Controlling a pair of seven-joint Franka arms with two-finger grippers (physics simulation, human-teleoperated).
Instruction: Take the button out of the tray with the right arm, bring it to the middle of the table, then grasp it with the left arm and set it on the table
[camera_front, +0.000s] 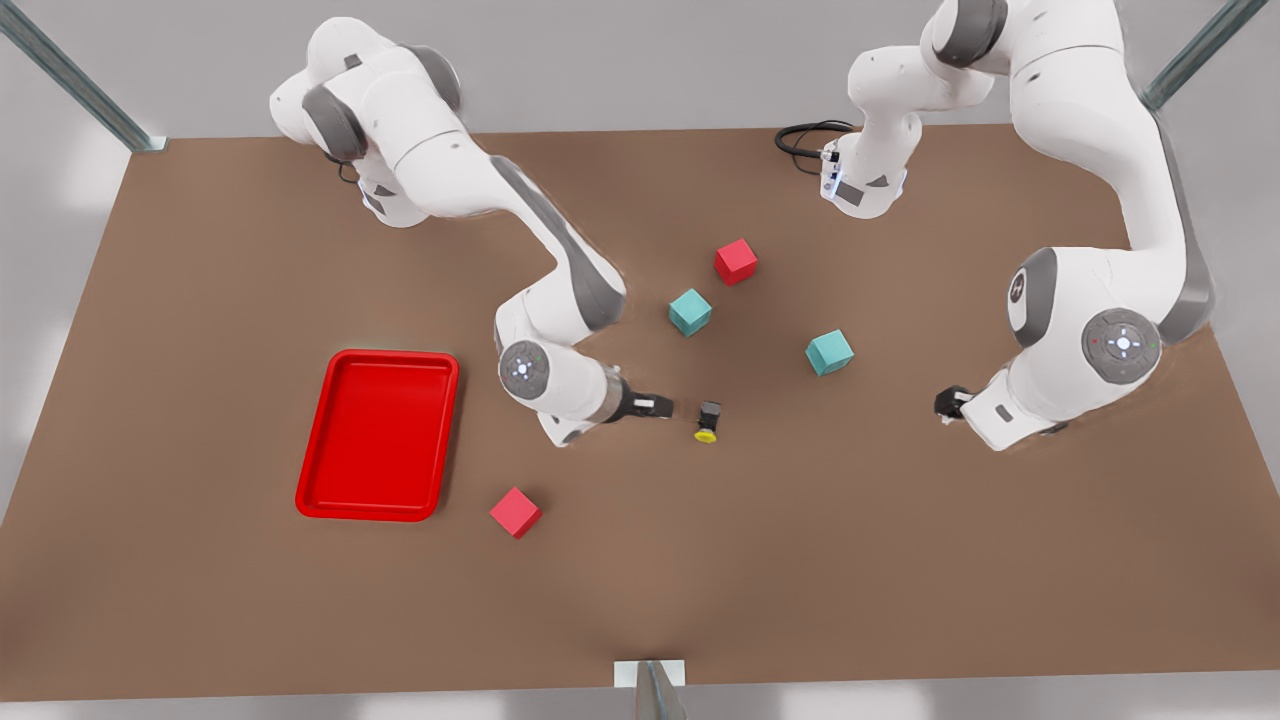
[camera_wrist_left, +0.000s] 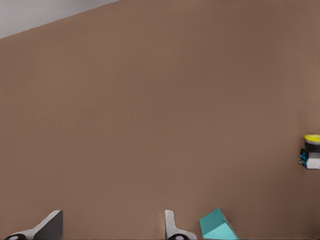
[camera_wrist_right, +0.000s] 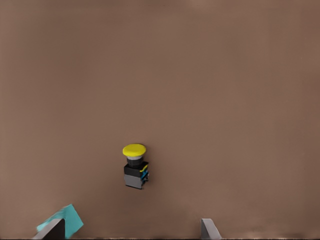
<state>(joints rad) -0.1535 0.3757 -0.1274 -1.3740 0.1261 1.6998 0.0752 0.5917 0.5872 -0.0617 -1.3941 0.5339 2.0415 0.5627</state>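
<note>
Out of the red tray, loose on the table near its middle: the button, just beside the right gripper, spread and empty. Left gripper well apart, likewise spread and empty. Probably light, rigid, slick-capped; best pinched across the blocky body. Right wrist view: grey base, blue edge; front view: cap and dark block.

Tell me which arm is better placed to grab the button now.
Right. The right gripper sits open just beside the button on the table. The left gripper, also open, is farther off, near a teal cube. The task, though, wants the left.
</note>
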